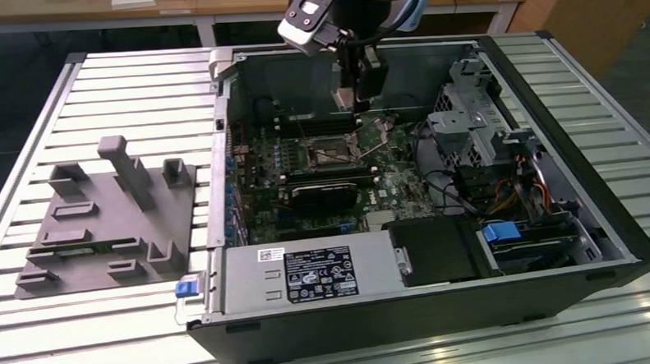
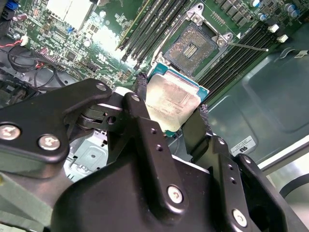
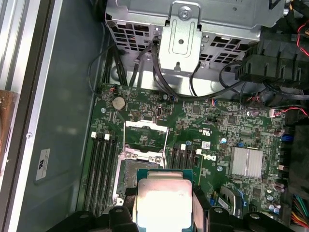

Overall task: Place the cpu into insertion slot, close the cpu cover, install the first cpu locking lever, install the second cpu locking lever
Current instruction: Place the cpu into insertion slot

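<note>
Slatted table (image 1: 123, 84), open computer case (image 1: 419, 330). My gripper (image 2: 171, 107) has its jaws clamped on opposite edges of the cpu (image 3: 164, 200), which hangs well above the insertion slot (image 2: 190, 48), not touching it. The cpu cover (image 3: 145, 124) seems swung open. I'd square the chip to the slot's rim and lower it flat, without sliding

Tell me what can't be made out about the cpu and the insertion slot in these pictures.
1. cpu underside: faces away in both wrist views.
2. Two cpu edges: second wrist view, covered by the gripper fingers holding it.
3. insertion slot: first wrist view, partly hidden behind the cpu.
4. Slot contacts: exterior view, too small.
</note>
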You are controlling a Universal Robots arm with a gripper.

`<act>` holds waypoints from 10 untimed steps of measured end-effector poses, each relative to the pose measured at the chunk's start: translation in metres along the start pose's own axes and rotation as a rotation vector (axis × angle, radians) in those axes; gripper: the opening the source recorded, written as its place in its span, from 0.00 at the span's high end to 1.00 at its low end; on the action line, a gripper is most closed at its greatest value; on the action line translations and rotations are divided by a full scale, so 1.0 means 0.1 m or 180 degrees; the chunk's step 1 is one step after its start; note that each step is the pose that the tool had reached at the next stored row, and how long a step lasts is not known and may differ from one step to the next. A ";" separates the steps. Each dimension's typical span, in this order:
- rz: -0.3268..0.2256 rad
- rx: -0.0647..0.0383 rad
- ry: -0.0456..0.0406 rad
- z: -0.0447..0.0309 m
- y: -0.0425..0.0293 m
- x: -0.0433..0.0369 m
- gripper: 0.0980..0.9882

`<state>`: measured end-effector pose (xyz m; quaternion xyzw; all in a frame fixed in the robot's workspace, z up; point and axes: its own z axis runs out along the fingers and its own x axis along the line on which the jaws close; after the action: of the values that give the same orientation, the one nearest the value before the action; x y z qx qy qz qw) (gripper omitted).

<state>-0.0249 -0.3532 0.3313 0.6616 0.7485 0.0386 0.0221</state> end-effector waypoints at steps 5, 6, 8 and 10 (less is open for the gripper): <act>0.0000 0.0001 0.0000 0.012 -0.001 0.000 0.51; 0.0001 0.0002 -0.0001 0.014 -0.001 0.000 0.51; 0.0001 0.0002 -0.0001 0.019 -0.002 0.000 0.51; 0.0001 0.0003 -0.0001 0.024 -0.002 0.000 0.51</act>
<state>-0.0249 -0.3532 0.3289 0.6617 0.7485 0.0382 0.0219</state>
